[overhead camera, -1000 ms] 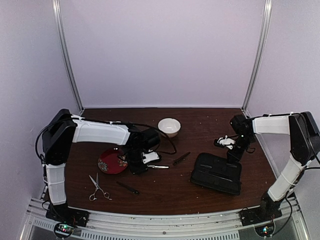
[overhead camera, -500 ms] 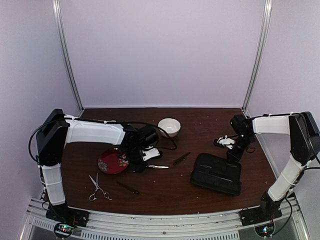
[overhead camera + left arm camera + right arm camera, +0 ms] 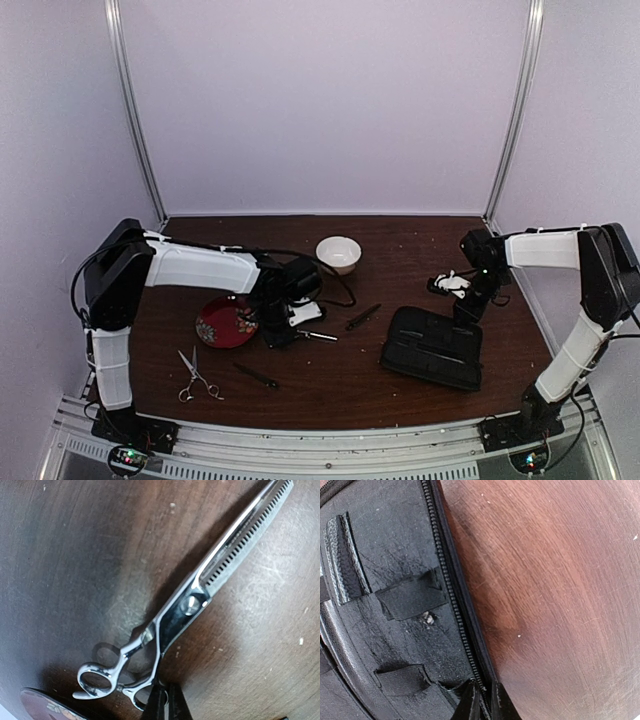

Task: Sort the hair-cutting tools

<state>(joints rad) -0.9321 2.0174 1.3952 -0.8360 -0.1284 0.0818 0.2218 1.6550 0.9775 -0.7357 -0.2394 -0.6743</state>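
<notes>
We see both arms bent low and reaching inward. The left gripper (image 3: 163, 703) points straight down, its fingers pressed together. The right gripper (image 3: 483, 701), wrist tipped down, straddles the zippered edge of the black case (image 3: 395, 630).

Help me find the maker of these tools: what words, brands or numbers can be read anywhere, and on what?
Thinning scissors: faint engraving along the blade, too small to read.
Black zip case, red plate, white bowl: no text visible.

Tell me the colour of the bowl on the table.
The bowl is white, best seen from the top external view.
</notes>
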